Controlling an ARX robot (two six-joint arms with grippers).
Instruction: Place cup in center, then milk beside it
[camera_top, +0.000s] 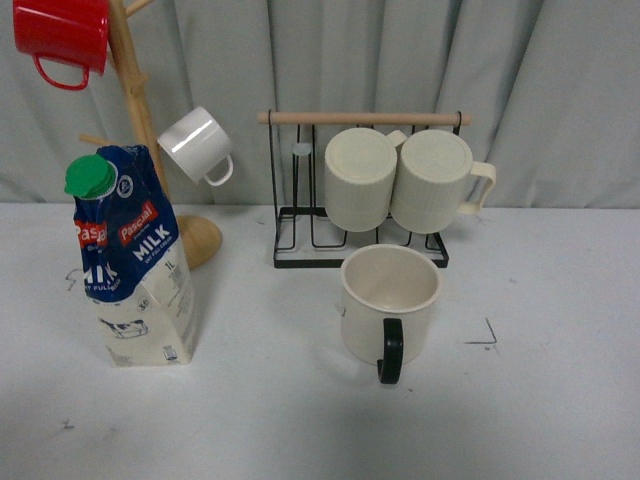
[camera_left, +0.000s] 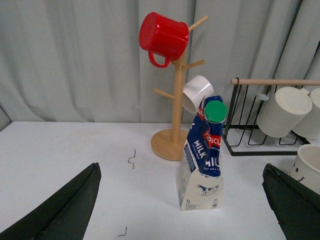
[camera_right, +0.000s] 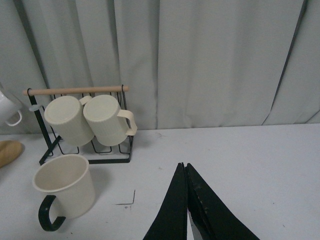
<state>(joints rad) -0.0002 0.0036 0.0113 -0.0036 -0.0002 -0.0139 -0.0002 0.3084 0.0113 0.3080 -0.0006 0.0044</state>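
The cup (camera_top: 388, 300), a wide cream mug with a black handle, stands upright on the white table in front of the wire rack; the handle faces the near edge. It also shows in the right wrist view, cup (camera_right: 66, 186), and its edge with the smiley in the left wrist view, cup (camera_left: 309, 168). The milk (camera_top: 130, 262), a blue and white carton with a green cap, stands upright at the left. My left gripper (camera_left: 182, 197) is open, its fingers wide on either side of the milk (camera_left: 202, 161), well short of it. My right gripper (camera_right: 184, 167) is shut, empty, right of the cup.
A wooden mug tree (camera_top: 140, 120) behind the milk carries a red mug (camera_top: 62, 38) and a small white mug (camera_top: 198, 146). A black wire rack (camera_top: 360, 190) with a wooden bar holds two cream ribbed mugs (camera_top: 400, 180). Grey curtain at the back.
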